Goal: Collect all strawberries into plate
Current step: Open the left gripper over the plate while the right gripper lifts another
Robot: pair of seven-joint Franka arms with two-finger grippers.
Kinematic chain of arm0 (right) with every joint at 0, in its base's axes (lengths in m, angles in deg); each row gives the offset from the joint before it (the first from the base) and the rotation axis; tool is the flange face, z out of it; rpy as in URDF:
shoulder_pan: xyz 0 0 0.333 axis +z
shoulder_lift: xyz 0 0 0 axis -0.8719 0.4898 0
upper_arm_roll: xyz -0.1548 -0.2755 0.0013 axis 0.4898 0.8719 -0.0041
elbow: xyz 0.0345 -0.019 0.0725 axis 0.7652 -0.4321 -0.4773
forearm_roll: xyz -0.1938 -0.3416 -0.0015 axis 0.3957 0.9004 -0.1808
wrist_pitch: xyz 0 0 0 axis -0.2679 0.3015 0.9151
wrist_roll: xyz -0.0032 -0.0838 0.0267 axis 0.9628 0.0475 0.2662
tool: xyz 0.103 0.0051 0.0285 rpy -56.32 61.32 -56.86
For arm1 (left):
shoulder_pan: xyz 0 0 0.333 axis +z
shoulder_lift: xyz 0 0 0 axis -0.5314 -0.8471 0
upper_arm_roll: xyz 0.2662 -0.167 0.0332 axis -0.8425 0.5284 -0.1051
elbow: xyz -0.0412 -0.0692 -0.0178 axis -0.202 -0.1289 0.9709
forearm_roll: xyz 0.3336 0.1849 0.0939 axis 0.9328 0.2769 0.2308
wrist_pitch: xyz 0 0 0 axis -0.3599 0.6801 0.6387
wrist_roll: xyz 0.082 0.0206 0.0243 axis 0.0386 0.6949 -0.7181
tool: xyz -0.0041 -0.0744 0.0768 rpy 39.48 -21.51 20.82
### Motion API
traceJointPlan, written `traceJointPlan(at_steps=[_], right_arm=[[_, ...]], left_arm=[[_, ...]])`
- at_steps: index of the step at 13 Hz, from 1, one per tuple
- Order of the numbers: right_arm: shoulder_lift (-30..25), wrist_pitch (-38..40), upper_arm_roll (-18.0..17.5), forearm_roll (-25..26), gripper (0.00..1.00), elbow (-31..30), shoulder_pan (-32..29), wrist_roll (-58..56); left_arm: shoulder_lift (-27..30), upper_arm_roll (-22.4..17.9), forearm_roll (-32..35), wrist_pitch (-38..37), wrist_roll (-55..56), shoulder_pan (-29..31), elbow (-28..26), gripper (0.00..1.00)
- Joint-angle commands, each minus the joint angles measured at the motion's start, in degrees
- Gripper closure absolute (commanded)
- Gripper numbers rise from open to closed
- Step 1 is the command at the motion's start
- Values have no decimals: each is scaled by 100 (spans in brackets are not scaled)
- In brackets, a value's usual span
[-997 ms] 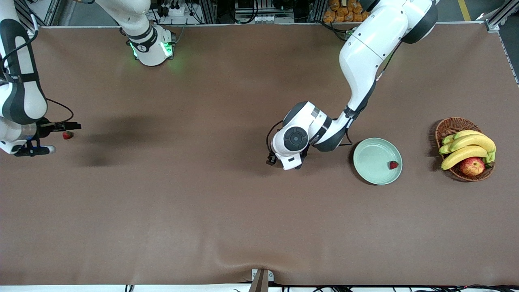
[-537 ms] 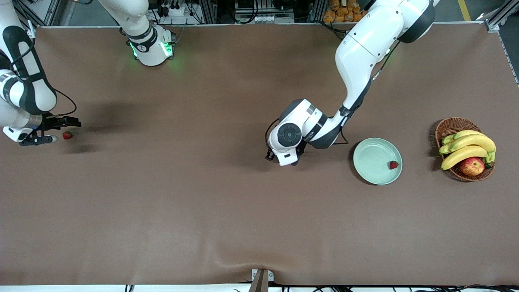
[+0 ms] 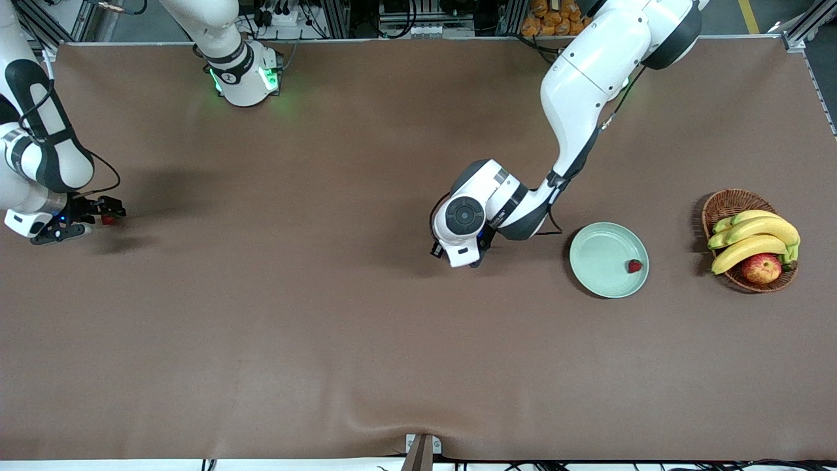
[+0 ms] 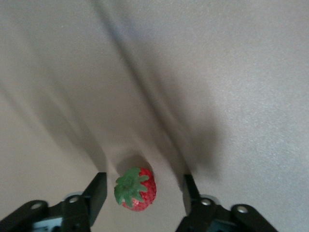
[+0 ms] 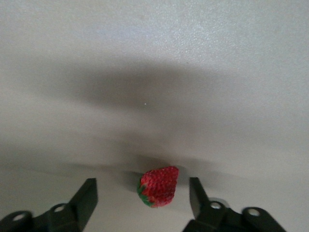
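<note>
We see one strawberry (image 3: 634,266) already on the plate (image 3: 601,281) at lower right, while both grippers, left (image 4: 143,193) at centre and right (image 5: 141,195) at far left, stand apart around two more berries (image 4: 136,189) (image 5: 158,186).

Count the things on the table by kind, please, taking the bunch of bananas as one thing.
strawberries: 3 (one in the plate, one between the left gripper's open fingers, one between the right gripper's)
plate: 1
basket: 1
banana bunch: 1
apple: 1
Total: 7
</note>
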Motion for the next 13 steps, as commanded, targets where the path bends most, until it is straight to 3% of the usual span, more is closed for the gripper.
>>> traceJointPlan(at_steps=[1,3,4,5,7,10,13], right_arm=[[144,-33,-133,127,37,102,-204,-145],[179,-50,-125,127,40,94,-222,-312],[214,-50,-125,136,41,102,-239,-330],[215,-50,-125,205,48,111,-248,-425],[215,-41,-125,241,78,111,-344,-549],[171,98,-133,241,96,277,-266,-567],[188,1922,-247,66,100,1251,-47,-471]], left_arm=[[42,-37,109,-25,-12,22,-18,69],[103,-37,109,-25,-178,58,0,100],[156,-37,109,-42,-275,93,-9,100],[269,-45,109,-147,-293,154,-44,100],[524,-45,240,-969,-616,399,-44,100],[902,-37,294,-1991,-1618,909,-53,100],[1017,-45,355,-2467,-2470,1348,-62,100]])
